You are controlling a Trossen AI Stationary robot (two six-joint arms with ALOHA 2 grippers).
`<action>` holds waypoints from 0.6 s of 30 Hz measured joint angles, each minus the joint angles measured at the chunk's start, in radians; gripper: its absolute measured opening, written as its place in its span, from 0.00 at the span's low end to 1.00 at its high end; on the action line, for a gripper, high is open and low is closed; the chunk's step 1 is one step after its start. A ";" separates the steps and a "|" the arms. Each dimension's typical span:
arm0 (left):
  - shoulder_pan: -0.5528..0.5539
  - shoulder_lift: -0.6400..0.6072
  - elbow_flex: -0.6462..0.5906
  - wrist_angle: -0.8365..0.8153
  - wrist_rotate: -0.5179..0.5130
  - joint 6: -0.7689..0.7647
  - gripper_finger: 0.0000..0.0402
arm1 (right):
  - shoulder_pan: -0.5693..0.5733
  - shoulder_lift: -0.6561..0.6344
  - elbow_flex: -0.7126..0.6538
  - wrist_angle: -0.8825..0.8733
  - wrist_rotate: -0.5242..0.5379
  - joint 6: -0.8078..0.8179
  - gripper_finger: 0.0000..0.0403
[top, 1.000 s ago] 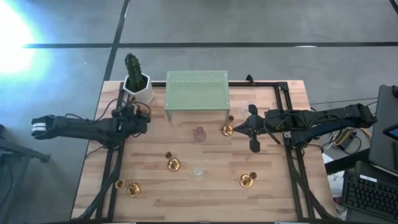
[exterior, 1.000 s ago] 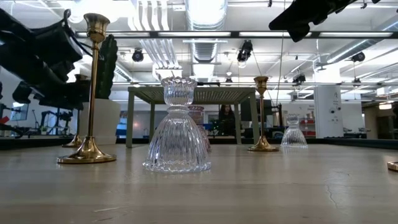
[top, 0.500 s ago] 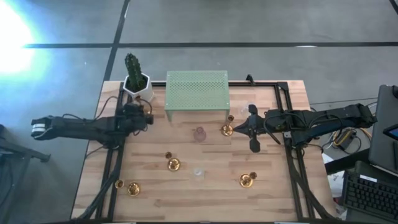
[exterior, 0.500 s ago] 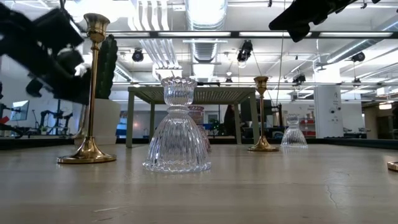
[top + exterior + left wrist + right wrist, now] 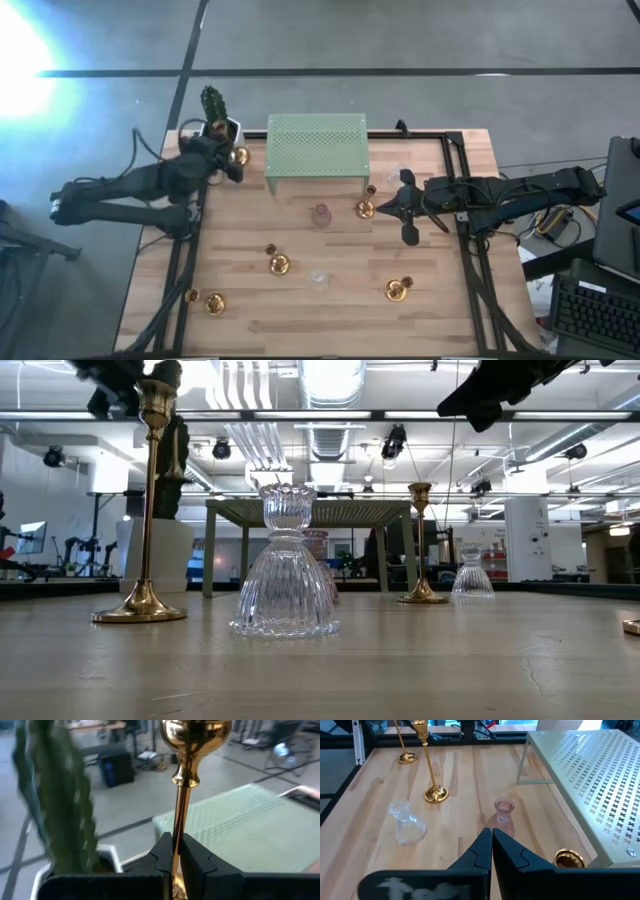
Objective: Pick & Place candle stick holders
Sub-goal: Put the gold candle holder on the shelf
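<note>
My left gripper (image 5: 228, 163) is up in the air at the far left, beside the cactus (image 5: 212, 103), and is shut on a tall gold candle stick holder (image 5: 186, 780). My right gripper (image 5: 405, 206) hovers shut and holds nothing at the right, near a gold holder (image 5: 365, 209) standing by the green stand (image 5: 317, 145). Three more gold holders (image 5: 279, 264) (image 5: 213, 303) (image 5: 397, 290) stand on their round bases on the wood. A pink glass holder (image 5: 321, 215) and a clear glass one (image 5: 320, 277) stand mid-table. My left gripper pinches the gold holder's slim stem (image 5: 176, 847) between its two fingers, on the stem's lower part. The fingers reach in about level from the table's left and lie across the stem. The holder is lifted clear of the table, roughly upright, with its cup (image 5: 195, 732) on top.
The cactus in its white pot (image 5: 222, 135) stands right next to the raised left gripper. The green perforated stand fills the far middle. A black frame rail (image 5: 455, 150) runs along the table's right side, and open wood lies at the near middle.
My left gripper has risen from near the table top and drawn toward the far edge, ending beside the cactus pot. The gold holder between its fingers has come up with it, clear of the table. My right arm has kept still.
</note>
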 joint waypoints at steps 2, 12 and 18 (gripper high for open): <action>0.000 0.017 0.048 0.006 0.051 0.047 0.05 | 0.000 0.000 0.000 0.000 0.000 0.000 0.02; 0.037 0.156 0.207 0.038 0.217 0.197 0.05 | 0.000 0.000 0.000 0.000 0.000 0.052 0.02; 0.132 0.261 0.286 0.042 0.374 0.225 0.05 | 0.000 0.000 0.000 0.000 0.000 0.053 0.02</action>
